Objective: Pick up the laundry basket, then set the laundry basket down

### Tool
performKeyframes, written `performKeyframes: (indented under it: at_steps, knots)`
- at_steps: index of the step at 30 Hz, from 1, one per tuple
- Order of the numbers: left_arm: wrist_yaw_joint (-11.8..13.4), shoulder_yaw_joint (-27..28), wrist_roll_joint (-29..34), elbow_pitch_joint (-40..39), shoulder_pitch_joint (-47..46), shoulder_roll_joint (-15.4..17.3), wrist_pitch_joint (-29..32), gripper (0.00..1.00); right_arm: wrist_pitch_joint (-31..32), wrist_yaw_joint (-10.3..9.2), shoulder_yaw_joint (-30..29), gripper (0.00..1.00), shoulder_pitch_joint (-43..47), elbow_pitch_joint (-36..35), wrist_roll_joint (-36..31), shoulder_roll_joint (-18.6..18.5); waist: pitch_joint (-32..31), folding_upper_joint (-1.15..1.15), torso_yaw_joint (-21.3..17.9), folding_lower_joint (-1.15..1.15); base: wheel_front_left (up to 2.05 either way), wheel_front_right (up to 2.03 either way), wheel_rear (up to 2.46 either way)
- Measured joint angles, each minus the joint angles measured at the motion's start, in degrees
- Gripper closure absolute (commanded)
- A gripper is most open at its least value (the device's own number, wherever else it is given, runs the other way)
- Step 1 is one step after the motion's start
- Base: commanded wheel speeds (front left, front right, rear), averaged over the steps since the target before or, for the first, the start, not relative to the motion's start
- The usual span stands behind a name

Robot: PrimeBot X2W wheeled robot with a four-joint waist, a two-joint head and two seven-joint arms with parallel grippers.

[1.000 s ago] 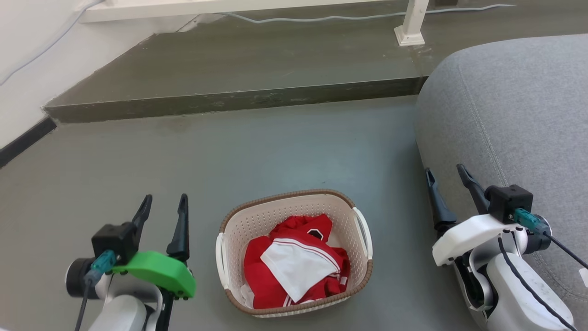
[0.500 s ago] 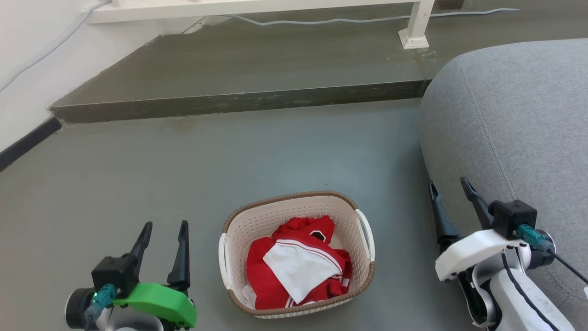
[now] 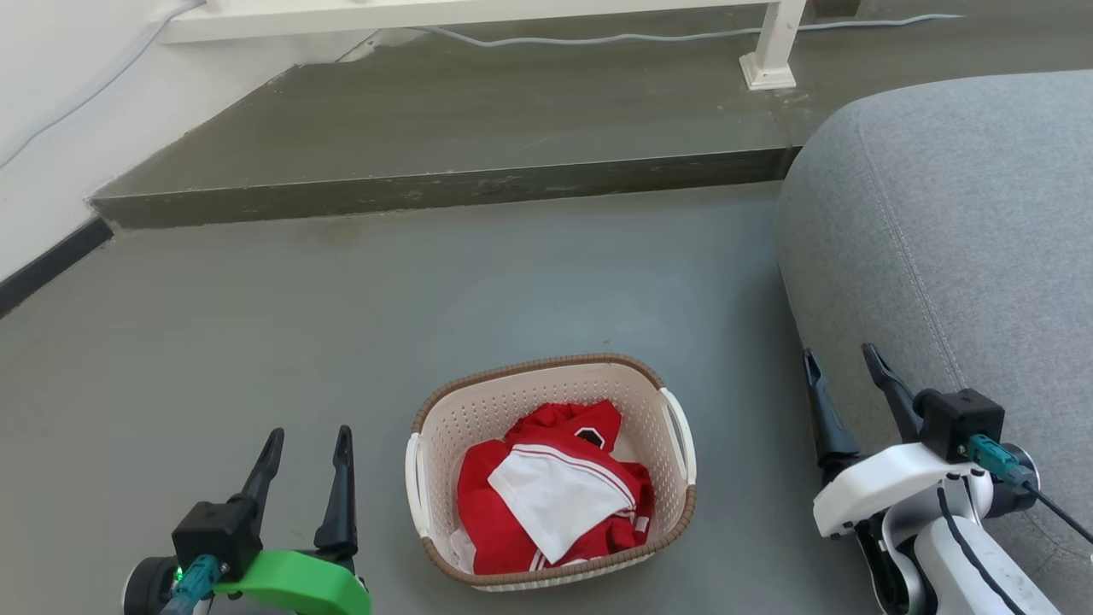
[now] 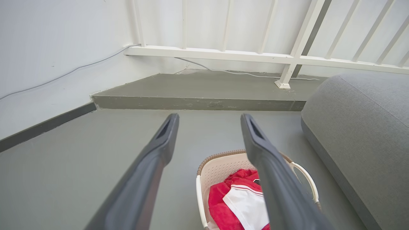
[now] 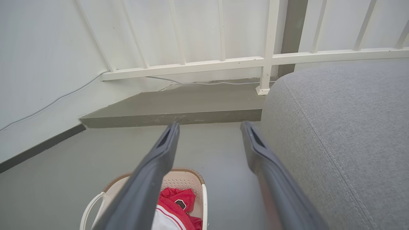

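The laundry basket (image 3: 478,410) stands on the grey floor, cream with perforated walls, a brown rim and white side handles, holding red and white clothes. My left gripper (image 3: 308,436) hangs open to its left, apart from it, nothing between the fingers. My right gripper (image 3: 839,357) is open to the basket's right, close to the grey cushion. In the left wrist view the basket (image 4: 217,166) lies under and right of the open left gripper (image 4: 208,118). In the right wrist view the basket (image 5: 191,182) sits low, partly behind the left finger of the open right gripper (image 5: 209,126).
A large grey cushion (image 3: 956,222) fills the right side, next to my right arm. A raised dark step (image 3: 444,184) runs across behind the basket, with a white railing post (image 3: 773,51) and a grey cable (image 3: 615,37) on it. White wall and dark skirting (image 3: 47,256) at left.
Both grippers have dropped lower in the head view, still open. The basket stays on the floor; the camera shifted slightly at first.
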Motion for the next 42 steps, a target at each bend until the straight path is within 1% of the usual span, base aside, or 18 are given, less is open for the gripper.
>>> performKeyframes:
  at_steps: [7,25,26,32,37,39,42]
  knots:
    - [0.00,1.27,2.16,-1.66,1.24,-0.76,0.27,0.00,0.00,-0.01,-0.43,0.00,0.38,-0.59,-0.24,0.00,0.19,0.00,0.10,0.00,0.00,0.00,0.00]
    - [0.00,3.33,4.44,-5.54,2.63,-2.45,1.81,0.00,0.00,-0.10,-1.05,0.00,1.33,-1.74,-0.49,-0.08,0.58,0.00,0.27,0.00,0.00,0.00,0.00]
    - [0.00,3.37,4.60,-5.76,2.76,-2.53,1.81,1.00,0.00,-0.10,-1.08,1.00,1.35,-1.80,-0.49,-0.10,0.57,0.00,0.28,0.00,0.00,0.00,0.00]
    - [-0.11,2.98,4.12,-3.88,3.20,-2.92,1.85,1.00,0.12,0.09,-0.86,1.00,2.94,-0.21,0.22,1.05,0.56,0.00,0.30,0.00,0.00,0.00,0.00]
    - [-0.60,2.88,1.46,-4.23,3.75,-3.21,1.85,1.00,0.19,0.63,-1.31,1.00,3.21,-0.40,2.47,1.44,0.32,0.00,0.47,0.00,0.00,0.00,0.00]
    - [-0.96,2.92,0.05,-4.42,3.95,-3.44,1.85,1.00,0.31,1.03,-1.55,1.00,3.47,-0.56,4.17,1.53,0.15,0.00,0.57,0.00,0.00,0.00,0.00]
    - [-1.07,3.13,-2.52,-4.52,4.18,-3.85,1.86,1.00,0.87,1.13,-1.92,1.00,3.63,-0.84,6.58,1.74,-0.06,0.00,0.71,0.00,0.00,0.00,0.00]
